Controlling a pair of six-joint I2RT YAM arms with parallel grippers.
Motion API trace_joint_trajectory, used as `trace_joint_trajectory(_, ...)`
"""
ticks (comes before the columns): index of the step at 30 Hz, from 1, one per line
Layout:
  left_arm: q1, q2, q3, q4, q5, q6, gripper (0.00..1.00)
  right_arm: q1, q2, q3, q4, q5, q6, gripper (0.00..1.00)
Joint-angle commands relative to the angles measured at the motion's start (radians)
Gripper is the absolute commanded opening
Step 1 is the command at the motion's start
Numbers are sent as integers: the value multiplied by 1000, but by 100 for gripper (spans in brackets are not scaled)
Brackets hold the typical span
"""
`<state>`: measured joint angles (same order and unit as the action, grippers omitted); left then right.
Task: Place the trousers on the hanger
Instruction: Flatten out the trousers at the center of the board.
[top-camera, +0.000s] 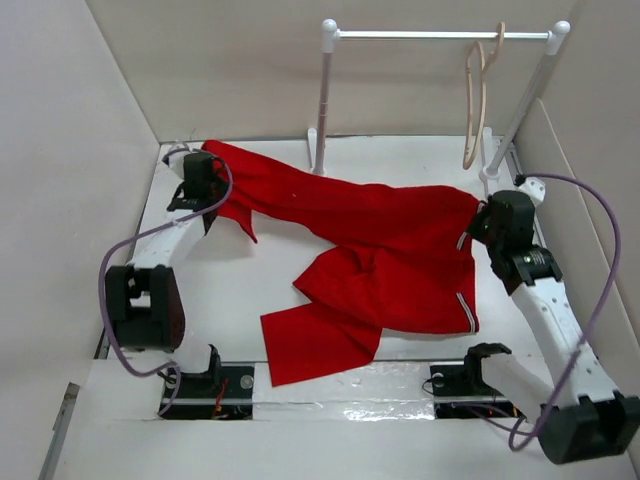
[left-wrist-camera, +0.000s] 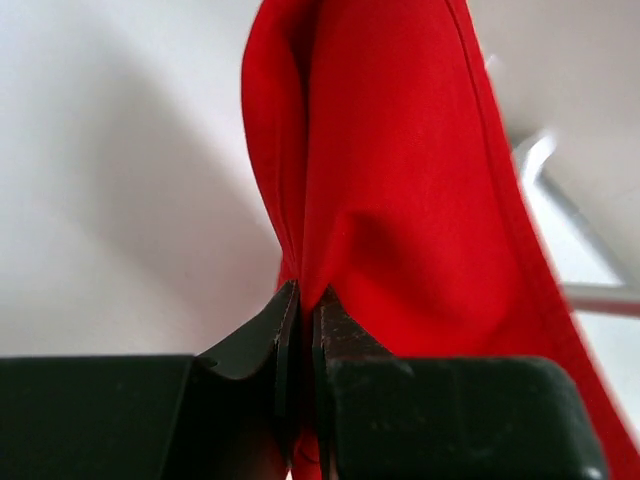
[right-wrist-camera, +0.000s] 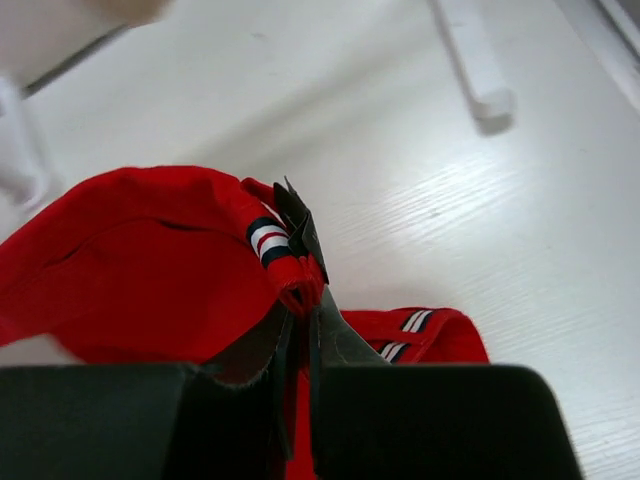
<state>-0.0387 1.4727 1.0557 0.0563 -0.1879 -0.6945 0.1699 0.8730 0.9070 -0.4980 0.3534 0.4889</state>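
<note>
The left gripper (top-camera: 203, 160) is standing at the far left corner of the white table (top-camera: 240, 290). Its thin black jaws are pressed together on a fold of the trousers (top-camera: 390, 250). In the left wrist view the smooth red cloth is rising out of the jaws in soft vertical folds, and the pinched edge itself is hidden between them.

The trousers are lying across the middle of the table, stretched between the two grippers. The loose legs are falling in crumpled, flat folds toward the near edge. The cloth is looking thin and matte.

At the back, a rack (top-camera: 430, 35) with white posts and a silver bar is standing on the table. The hanger (top-camera: 478, 110), thin and pale like wood, is hanging from the bar near its right end, seen almost edge-on, well apart from the trousers.

The right gripper (top-camera: 480, 222) is clamping the right end of the trousers, at a hem with a small striped trim (right-wrist-camera: 268, 240). In the right wrist view the jaws are closed around this rolled edge. The background there is blurred.
</note>
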Motion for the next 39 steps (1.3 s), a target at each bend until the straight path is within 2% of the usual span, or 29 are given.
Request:
trace_joint_trajectory(1,-32,58,20,73,1,24,3,-169,58,6,183,32,27,0)
trace_joint_trajectory(3,-41,103,42,62,2,45,6,-258,136,0,223,-45,40,0)
trace_joint_trajectory(5,-52,162,93,24,-8,78,14,-364,181,-8,281,-114,57,0)
trace_joint_trajectory(6,-52,178,111,13,-24,90,19,-389,220,-5,285,-129,69,0)
trace_joint_trajectory(7,-52,199,148,-12,-37,108,29,-414,237,-2,292,-137,85,0)
trace_joint_trajectory(9,-52,210,184,-38,-92,124,36,-428,276,-5,358,-146,103,0)
trace_joint_trajectory(13,-52,198,262,-87,-153,159,65,-428,398,82,357,-163,146,1)
trace_joint_trajectory(15,-33,180,262,-99,-165,150,66,-428,415,111,329,-174,148,5)
trace_joint_trajectory(17,-33,132,196,-121,-119,103,65,-428,400,104,358,-241,143,24)
trace_joint_trajectory(18,-49,109,149,-102,-95,58,65,-428,390,98,364,-251,143,47)
trace_joint_trajectory(19,-59,56,36,-63,-84,34,62,-416,374,90,368,-257,142,59)
trace_joint_trajectory(20,-59,29,-18,-44,-67,-6,60,-415,357,66,377,-267,137,68)
trace_joint_trajectory(21,-59,5,-66,-21,-17,-45,59,-390,309,49,384,-269,132,82)
trace_joint_trajectory(22,-59,-47,-160,3,-7,-124,56,-380,281,34,392,-272,128,88)
trace_joint_trajectory(26,-59,-158,-348,31,-96,-197,54,-334,112,-52,409,-310,99,86)
trace_joint_trajectory(29,-69,-152,-396,20,-122,-191,56,-270,-26,-126,435,-390,94,46)
trace_joint_trajectory(30,-69,-137,-393,16,-107,-189,57,-250,-52,-140,440,-416,93,20)
trace_joint_trajectory(31,-69,-96,-381,7,-101,-188,58,-225,-95,-164,446,-439,86,14)
trace_joint_trajectory(34,-78,-4,-343,-6,-100,-175,58,-112,-132,-174,420,-470,59,11)
trace_joint_trajectory(39,-138,119,-252,-49,-180,-183,59,87,-195,-223,418,-461,51,24)
